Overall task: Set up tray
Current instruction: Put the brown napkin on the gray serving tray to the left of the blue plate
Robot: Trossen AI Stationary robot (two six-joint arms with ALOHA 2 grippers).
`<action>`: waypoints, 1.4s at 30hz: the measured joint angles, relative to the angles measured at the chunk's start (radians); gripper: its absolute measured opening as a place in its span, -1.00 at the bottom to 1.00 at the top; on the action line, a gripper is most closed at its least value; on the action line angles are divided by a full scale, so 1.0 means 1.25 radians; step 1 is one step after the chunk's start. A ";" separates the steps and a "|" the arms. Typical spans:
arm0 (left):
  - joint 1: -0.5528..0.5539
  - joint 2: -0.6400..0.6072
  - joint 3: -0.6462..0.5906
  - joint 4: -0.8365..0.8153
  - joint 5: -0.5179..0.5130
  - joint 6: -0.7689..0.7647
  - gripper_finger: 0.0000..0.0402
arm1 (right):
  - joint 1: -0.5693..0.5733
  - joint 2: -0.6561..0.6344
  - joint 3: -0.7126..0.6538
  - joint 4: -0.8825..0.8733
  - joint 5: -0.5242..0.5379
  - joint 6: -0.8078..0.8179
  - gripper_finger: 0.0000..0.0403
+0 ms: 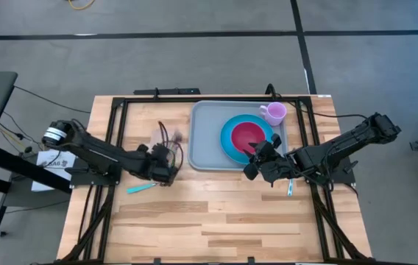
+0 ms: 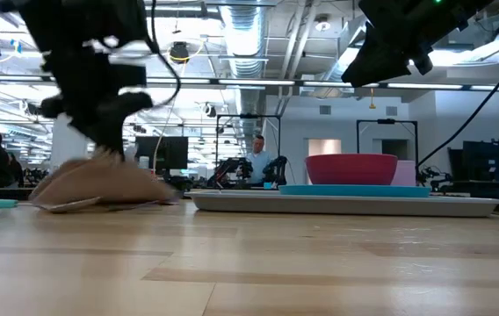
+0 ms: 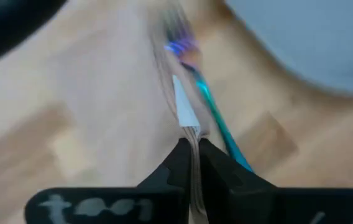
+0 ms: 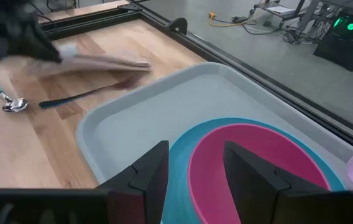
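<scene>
At the left of the worktop point(image 1: 216, 221), the left gripper point(image 1: 166, 163) has its jaws pinched on a thin brown napkin point(image 2: 100, 186), lifted just beside the tray point(image 1: 205, 143), probably to carry it over. The tray sits at the worktop's back centre, already bearing a blue plate point(image 1: 231, 143), red bowl point(image 1: 247, 135) and pink cup point(image 1: 274, 112). Over the plate's near edge hovers the right gripper point(image 4: 192, 171), jaws spread and empty.

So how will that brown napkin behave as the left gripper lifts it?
Probably floppy: the napkin sags in a soft heap under the left gripper, which pinches a thin edge. Likely light, so it may drag or unfold. It could brush the utensil beside it.
</scene>
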 joint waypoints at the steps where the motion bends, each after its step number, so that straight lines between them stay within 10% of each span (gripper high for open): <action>1: 0.001 -0.016 0.007 0.013 -0.030 0.003 -0.99 | 0.000 0.000 0.000 0.000 0.000 0.000 -0.27; 7: 0.040 -0.052 0.038 0.285 -0.090 0.260 -0.99 | 0.000 0.000 0.000 0.000 0.000 0.000 -0.27; 16: 0.191 0.051 0.046 0.579 0.138 0.462 -1.00 | 0.000 0.000 0.000 0.002 0.000 0.000 -0.27; 21: 0.250 0.072 0.087 0.480 0.211 0.514 -1.00 | 0.000 0.000 0.000 0.001 0.000 -0.020 -0.27; 32: 0.409 0.070 0.387 0.198 0.056 0.605 -1.00 | 0.000 0.000 0.000 0.004 0.000 -0.021 -0.27; 42: 0.427 0.151 0.408 0.137 0.070 0.505 -1.00 | 0.000 0.000 0.000 0.006 0.000 -0.023 -0.27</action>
